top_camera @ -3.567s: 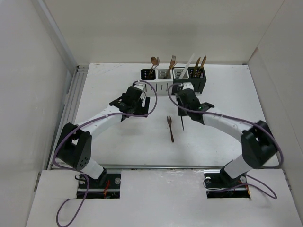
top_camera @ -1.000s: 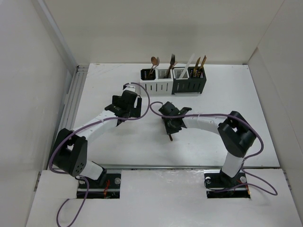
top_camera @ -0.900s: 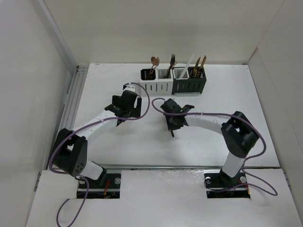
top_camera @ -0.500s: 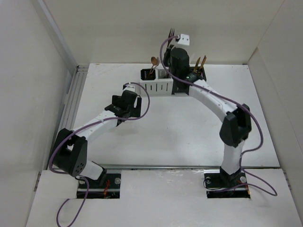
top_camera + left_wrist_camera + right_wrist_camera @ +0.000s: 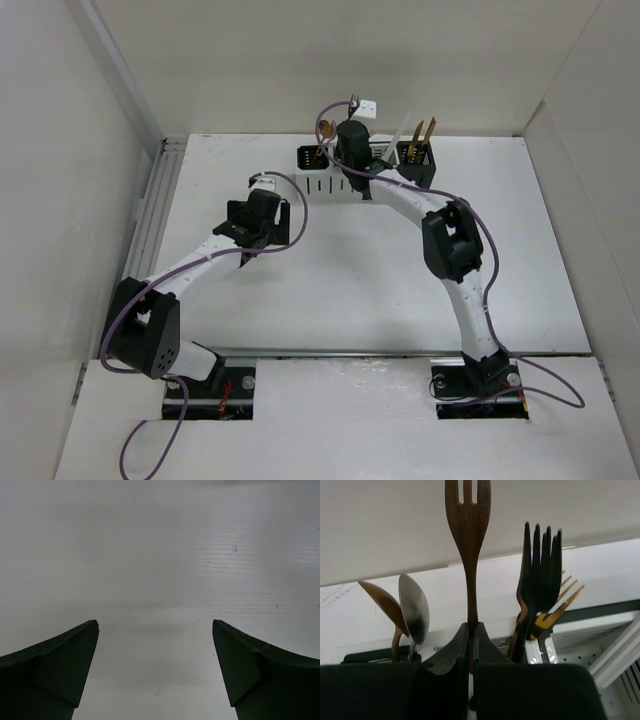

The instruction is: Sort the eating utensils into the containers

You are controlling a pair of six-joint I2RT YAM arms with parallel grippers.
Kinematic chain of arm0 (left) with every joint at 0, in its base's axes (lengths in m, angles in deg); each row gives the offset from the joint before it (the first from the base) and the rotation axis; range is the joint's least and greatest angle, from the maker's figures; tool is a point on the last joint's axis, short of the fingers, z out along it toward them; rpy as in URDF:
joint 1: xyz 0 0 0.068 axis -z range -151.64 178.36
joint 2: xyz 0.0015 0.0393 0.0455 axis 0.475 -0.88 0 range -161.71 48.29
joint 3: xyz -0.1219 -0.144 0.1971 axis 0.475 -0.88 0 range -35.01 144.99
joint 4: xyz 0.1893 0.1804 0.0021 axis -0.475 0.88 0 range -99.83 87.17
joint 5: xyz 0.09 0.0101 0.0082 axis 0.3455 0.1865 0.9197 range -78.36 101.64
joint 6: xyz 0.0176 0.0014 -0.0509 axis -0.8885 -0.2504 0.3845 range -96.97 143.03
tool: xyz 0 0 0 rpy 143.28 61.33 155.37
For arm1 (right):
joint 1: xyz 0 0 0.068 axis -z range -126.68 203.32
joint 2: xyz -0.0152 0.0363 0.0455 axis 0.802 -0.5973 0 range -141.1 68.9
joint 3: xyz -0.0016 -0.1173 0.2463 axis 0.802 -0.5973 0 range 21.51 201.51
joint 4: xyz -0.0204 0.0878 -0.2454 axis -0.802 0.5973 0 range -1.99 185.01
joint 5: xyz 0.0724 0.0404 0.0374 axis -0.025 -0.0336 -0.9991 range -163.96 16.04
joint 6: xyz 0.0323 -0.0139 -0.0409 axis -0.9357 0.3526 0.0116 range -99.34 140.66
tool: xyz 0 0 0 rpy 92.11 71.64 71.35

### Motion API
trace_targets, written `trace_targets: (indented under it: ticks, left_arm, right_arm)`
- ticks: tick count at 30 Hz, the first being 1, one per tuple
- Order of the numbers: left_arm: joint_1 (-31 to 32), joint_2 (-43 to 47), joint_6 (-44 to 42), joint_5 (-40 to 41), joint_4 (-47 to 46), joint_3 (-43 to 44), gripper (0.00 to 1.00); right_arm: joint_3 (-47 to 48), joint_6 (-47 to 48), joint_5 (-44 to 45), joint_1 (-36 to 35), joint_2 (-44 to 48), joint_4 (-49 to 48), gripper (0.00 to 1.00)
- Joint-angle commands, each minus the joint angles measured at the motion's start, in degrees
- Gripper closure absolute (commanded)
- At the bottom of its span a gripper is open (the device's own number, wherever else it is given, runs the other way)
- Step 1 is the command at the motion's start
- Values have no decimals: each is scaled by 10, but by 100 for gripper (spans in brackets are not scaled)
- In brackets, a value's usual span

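Observation:
My right gripper [image 5: 350,138] is shut on a copper fork [image 5: 468,530], held upright with its tines up, over the row of containers [image 5: 330,186] at the back of the table. In the right wrist view my gripper [image 5: 471,627] pinches the fork's neck. Behind it stand a copper spoon [image 5: 382,605] and a silvery spoon [image 5: 414,607] on the left, and dark forks [image 5: 540,560] with a gold fork [image 5: 560,605] on the right. A white stick [image 5: 402,135] and copper utensils [image 5: 422,135] stand in the black-sided holders [image 5: 415,170]. My left gripper [image 5: 262,215] is open and empty above bare table [image 5: 160,570].
The white back wall is close behind the containers. A raised rail [image 5: 160,200] runs along the table's left edge. The right arm [image 5: 450,250] stretches across the right half of the table. A white holder's rim [image 5: 580,642] shows at the lower right of the right wrist view.
My right gripper took the fork from the middle of the table, carried it up to the containers, and has now come lower and leftward. My left gripper drew back slightly left.

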Motion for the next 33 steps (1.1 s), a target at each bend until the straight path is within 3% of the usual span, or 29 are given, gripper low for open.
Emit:
trace_targets:
  ticks: [1,4,8,9,10,11,12,13,19,25,29,33]
  left_arm:
    - [-6,20,5,8,-11,-6,4]
    - [-6,20,5,8,-11,-6,4]
    - [-6,20,5,8,-11,-6,4]
    - [-6,20,5,8,-11,-6,4]
    - [-6,20,5,8,-11,-6,4]
    - [-6,20,5,8,-11,-6,4]
    - [-6,20,5,8,-11,-1,4]
    - [-6,20,5,8,-6,-1,4]
    - [-6,20,5,3,0,4,4]
    - [-6,32,5,9,0,4,4]
    - [-6,38,17,2,-7,-11,4]
    - [-6,38,33,2,-12,-11,1]
  right_arm:
    - [-24,-2,30,-18,43,-34,100]
    - [-66,-2,30,-24,59,-34,100]
    - [-99,5,24,-29,97,-34,81]
    - [-104,12,24,-29,107,-34,76]
    - [-110,12,24,-29,125,-34,64]
    - [-110,19,24,-29,133,-34,64]
    - [-117,19,30,-29,142,-34,44]
    - [-125,26,30,-29,159,-34,34]
    - [-203,67,35,-29,275,-34,12]
    - [-391,37,-122,56,495,67,4]
    - [-592,-18,-137,144,662,120,1]
    - [-684,-69,-95,203,813,208,0]
